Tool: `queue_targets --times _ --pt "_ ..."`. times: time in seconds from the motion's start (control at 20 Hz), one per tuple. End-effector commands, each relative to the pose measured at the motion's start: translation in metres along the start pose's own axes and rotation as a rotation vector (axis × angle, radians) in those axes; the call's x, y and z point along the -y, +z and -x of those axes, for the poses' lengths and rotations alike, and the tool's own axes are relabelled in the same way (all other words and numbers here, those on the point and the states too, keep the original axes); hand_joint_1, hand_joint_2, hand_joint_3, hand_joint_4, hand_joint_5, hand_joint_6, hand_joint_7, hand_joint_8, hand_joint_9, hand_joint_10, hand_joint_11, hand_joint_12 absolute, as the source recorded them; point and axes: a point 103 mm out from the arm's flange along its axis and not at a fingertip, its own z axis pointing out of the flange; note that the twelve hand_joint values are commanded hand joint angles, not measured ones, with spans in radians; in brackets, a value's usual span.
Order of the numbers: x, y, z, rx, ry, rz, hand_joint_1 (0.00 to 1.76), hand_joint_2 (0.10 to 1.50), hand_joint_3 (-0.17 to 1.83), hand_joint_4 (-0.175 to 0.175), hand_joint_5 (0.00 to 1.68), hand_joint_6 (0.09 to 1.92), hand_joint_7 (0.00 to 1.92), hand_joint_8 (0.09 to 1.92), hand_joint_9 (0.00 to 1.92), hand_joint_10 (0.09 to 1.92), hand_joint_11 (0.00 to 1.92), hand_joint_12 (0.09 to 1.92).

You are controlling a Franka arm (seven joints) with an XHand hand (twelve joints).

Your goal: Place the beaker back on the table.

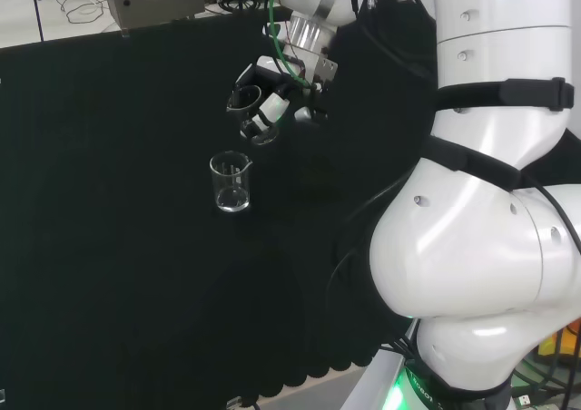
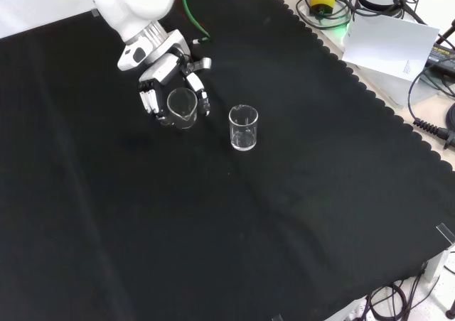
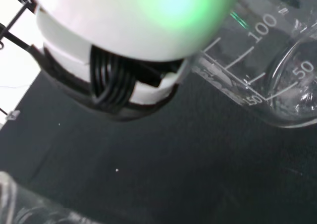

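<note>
Front view: fingers point(image 2: 151, 101) curled round tilted beaker point(image 2: 180, 108); 2nd beaker point(image 2: 243, 128) upright nearby on cloth point(image 2: 298, 207).

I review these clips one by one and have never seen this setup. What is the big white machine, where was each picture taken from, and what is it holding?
The white shapes are one robot arm with a black and white hand instead of a claw. One picture looks over the arm from behind, one looks down from in front, and one sits at the wrist, very close.

The bench is covered with black cloth. The hand's fingers are curled round a clear glass beaker, held tilted above the cloth. A second beaker stands upright on the cloth beside it, untouched. The close-up shows the held beaker's printed scale marks.
</note>
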Motion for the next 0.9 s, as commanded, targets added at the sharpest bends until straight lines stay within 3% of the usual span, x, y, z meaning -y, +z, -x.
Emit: queue_targets --times 0.05,0.4,0.9 --pt "-0.005 0.008 0.014 -0.078 -0.032 0.055 1.45 0.49 0.85 -0.175 1.25 0.75 1.32 0.73 1.64 0.11 1.14 0.73" --pt "-0.006 0.013 0.022 -0.119 -0.052 0.094 1.44 0.50 0.84 -0.175 1.24 0.78 1.33 0.73 1.64 0.09 1.10 0.77" --pt "-0.007 0.026 0.046 -0.164 -0.012 0.107 1.44 0.51 0.84 -0.175 1.22 0.84 1.32 0.78 1.62 0.09 1.07 0.78"
